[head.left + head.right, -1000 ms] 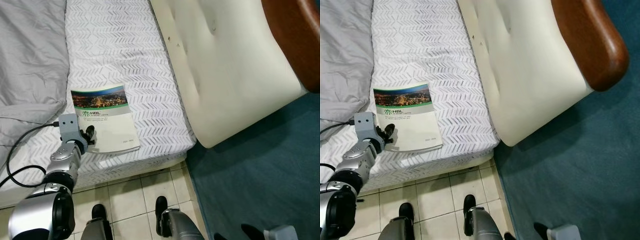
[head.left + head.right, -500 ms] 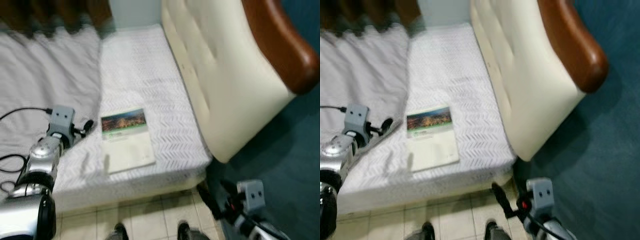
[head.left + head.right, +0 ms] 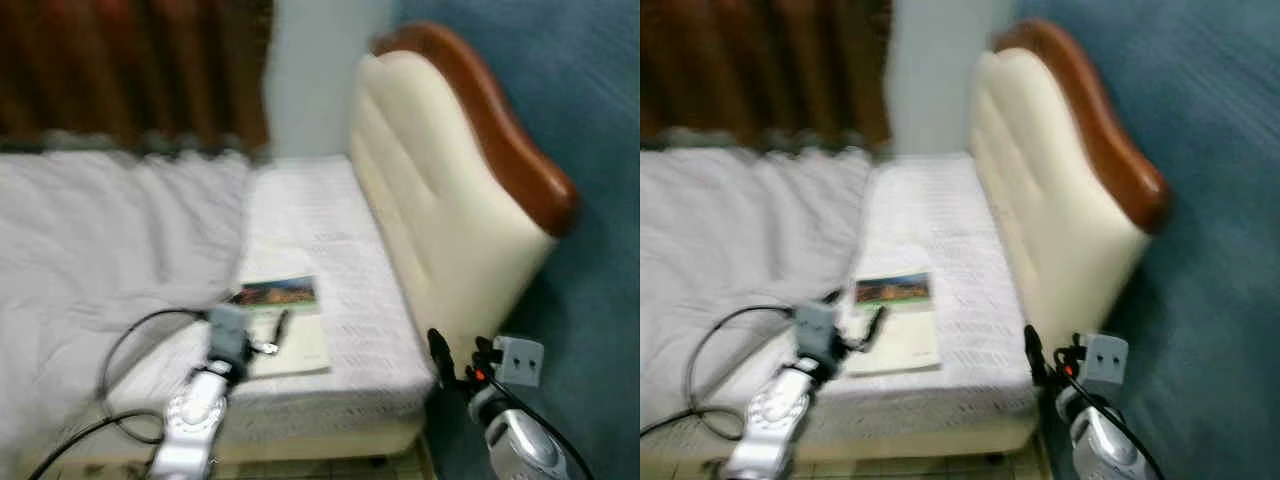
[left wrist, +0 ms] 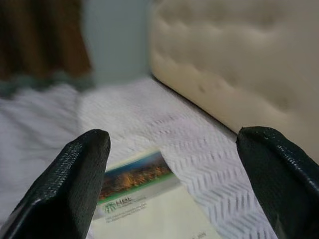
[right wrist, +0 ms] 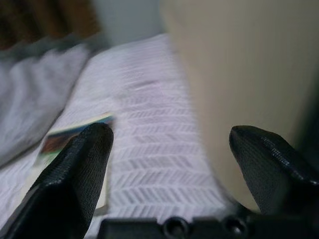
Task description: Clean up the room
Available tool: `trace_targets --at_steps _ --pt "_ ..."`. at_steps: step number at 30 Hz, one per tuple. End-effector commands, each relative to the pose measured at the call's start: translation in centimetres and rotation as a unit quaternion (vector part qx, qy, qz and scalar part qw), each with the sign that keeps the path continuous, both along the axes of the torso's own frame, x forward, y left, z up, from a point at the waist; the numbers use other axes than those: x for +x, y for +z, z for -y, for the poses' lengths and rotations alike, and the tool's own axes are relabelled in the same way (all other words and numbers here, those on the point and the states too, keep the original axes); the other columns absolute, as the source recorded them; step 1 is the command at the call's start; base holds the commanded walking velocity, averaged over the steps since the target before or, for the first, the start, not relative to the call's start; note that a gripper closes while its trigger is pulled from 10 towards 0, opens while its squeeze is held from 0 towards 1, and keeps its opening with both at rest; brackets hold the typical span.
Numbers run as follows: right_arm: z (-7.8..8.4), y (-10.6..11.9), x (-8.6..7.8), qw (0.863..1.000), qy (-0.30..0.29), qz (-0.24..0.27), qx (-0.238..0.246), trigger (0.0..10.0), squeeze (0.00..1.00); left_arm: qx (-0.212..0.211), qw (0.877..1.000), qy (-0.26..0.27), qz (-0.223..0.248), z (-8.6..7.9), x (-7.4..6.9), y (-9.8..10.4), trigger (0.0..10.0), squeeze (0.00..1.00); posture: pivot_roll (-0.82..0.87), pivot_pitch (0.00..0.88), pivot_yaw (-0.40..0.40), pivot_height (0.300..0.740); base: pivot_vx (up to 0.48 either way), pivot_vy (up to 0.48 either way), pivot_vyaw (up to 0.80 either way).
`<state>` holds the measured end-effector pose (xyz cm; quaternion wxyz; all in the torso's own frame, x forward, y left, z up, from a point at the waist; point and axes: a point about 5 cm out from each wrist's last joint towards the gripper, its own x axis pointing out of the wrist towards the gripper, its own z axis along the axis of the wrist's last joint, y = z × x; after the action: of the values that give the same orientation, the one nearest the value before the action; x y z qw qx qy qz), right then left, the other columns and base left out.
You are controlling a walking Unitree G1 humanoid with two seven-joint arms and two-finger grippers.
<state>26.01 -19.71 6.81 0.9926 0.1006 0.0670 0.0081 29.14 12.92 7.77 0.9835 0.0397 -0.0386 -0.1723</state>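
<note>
A booklet (image 3: 287, 325) with a city photo on its cover lies flat on the white patterned sheet (image 3: 310, 215), near the bed's front edge. My left gripper (image 3: 272, 335) hovers at the booklet's near left edge, open and holding nothing. In the left wrist view its fingers (image 4: 75, 184) stand wide apart, with the booklet (image 4: 144, 199) between and beyond them. My right gripper (image 3: 455, 358) is raised at the bed's front right corner beside the headboard, open and empty. The right wrist view shows the booklet (image 5: 62, 142) off to one side.
A cream padded headboard (image 3: 440, 230) with a brown wooden rim runs along the bed's right side. A grey blanket (image 3: 90, 240) covers the left of the bed. A black cable (image 3: 125, 345) loops by my left arm. Brown curtains (image 3: 130, 70) hang behind, with a teal wall (image 3: 570, 110) at right.
The camera has tilted up, bringing the curtains and wall into view. My left gripper has closed in on the booklet's edge. My right arm has moved beside the headboard.
</note>
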Motion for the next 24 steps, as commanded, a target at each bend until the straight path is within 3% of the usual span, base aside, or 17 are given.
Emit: trace_targets --at_steps 1,6,10,24 --pt "-0.5 0.2 0.7 1.000 0.003 0.009 -0.005 10.0 0.00 -0.002 1.000 0.019 -0.010 -0.4 -0.6 -0.4 10.0 0.00 0.06 0.000 -0.062 0.740 0.000 0.000 0.00" --pt "-0.6 0.0 1.7 1.000 0.012 0.015 -0.020 10.0 0.00 -0.001 0.998 0.053 -0.035 -1.6 -0.5 -0.4 10.0 0.00 0.06 0.000 -0.061 0.740 0.000 0.000 0.00" --pt "-0.6 0.0 1.9 0.999 0.020 0.018 -0.030 10.0 0.00 -0.001 0.995 0.077 -0.060 -2.6 -0.6 -0.8 10.0 0.00 0.06 0.000 -0.065 0.740 -0.128 0.414 0.00" --pt "-0.8 -0.9 1.7 0.998 0.040 0.010 -0.036 10.0 0.00 -0.028 0.993 0.076 -0.089 -2.7 -1.0 -1.2 10.0 0.00 0.07 0.000 -0.075 0.740 -0.059 0.431 0.00"
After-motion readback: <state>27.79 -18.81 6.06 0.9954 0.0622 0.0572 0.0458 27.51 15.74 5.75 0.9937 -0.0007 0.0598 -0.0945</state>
